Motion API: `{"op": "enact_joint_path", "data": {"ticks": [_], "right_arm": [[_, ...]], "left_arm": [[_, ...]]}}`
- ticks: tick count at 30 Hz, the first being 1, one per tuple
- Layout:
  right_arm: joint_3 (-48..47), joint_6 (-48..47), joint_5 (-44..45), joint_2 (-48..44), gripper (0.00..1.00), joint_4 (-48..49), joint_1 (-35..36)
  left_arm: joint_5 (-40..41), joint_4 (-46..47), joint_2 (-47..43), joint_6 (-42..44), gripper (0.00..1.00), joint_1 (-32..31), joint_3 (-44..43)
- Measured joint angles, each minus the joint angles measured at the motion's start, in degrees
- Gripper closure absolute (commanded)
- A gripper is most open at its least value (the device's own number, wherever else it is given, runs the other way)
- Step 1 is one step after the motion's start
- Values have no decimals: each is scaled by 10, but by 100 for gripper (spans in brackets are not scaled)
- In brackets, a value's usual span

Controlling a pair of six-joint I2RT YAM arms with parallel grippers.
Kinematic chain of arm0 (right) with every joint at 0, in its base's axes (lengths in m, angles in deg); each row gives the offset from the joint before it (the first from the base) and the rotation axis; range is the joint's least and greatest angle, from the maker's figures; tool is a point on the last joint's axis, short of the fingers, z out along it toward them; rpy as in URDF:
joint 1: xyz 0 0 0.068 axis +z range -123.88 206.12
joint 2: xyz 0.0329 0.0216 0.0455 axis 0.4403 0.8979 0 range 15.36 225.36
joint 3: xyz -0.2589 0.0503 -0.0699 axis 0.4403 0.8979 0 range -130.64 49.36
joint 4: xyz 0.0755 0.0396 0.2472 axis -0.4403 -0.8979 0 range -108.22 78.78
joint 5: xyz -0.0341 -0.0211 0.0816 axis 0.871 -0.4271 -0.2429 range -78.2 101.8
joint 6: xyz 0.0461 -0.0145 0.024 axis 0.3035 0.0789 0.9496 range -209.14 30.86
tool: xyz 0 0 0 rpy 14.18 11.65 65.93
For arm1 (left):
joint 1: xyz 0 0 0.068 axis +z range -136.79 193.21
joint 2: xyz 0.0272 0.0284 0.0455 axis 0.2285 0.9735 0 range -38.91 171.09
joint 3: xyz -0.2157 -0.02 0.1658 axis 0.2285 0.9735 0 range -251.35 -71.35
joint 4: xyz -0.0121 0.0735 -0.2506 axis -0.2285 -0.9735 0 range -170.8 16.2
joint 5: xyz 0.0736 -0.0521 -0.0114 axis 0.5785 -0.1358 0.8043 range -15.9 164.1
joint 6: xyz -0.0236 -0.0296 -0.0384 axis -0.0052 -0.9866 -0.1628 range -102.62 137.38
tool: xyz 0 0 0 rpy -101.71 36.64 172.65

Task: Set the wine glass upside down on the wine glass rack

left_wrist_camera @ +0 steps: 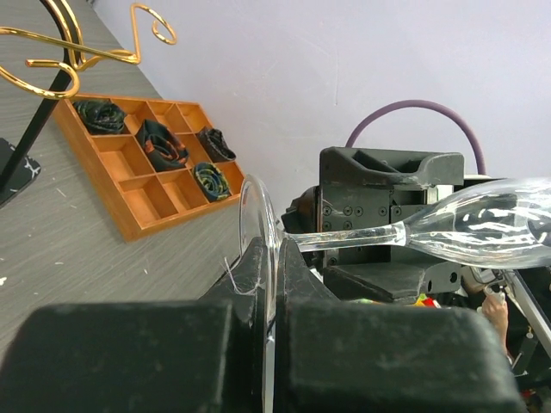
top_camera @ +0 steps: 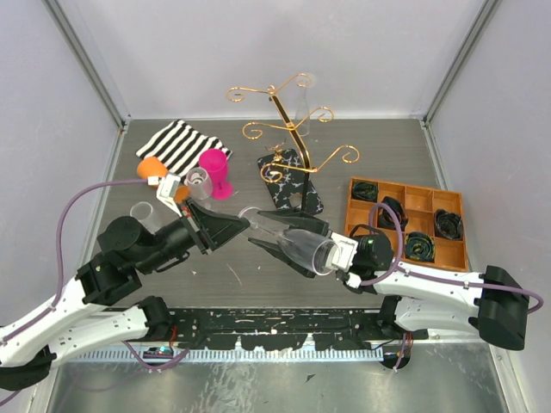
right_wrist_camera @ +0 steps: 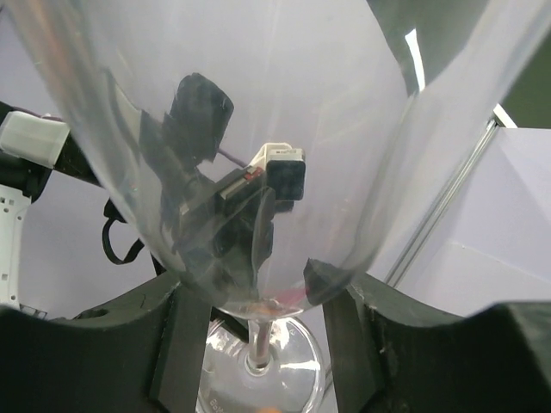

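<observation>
wine glass (top_camera: 297, 243) lies horizontal, just near-side of wine glass rack (top_camera: 291, 182), foot toward left arm. left fingers (left_wrist_camera: 362, 353) clamped on the foot; right fingers (right_wrist_camera: 176, 344) flank the bowl, can't tell if gripping.

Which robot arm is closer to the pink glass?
Left. The left fingers, pinching the wine glass by its foot, are just below-right of the pink glass in the top view. The right fingers are farther right, around the bowl.

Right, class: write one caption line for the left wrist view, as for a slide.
Left gripper shut on the foot of a sideways wine glass, orange tray and gold rack beyond.
</observation>
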Motion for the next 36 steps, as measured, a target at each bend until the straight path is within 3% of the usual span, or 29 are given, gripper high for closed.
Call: {"op": "enact_joint_path", "data": {"ticks": [9,27,36], "right_arm": [[21,0,18,-11,29,-4,0],[123,16,71,-98,28,-26,0],[178,45,111,-166,29,-88,0]], "left_arm": [[5,-11,-11,7,100,0,0],[40,-70,-36,53,100,0,-17],[90,-159,-37,123,100,0,-71]]}}
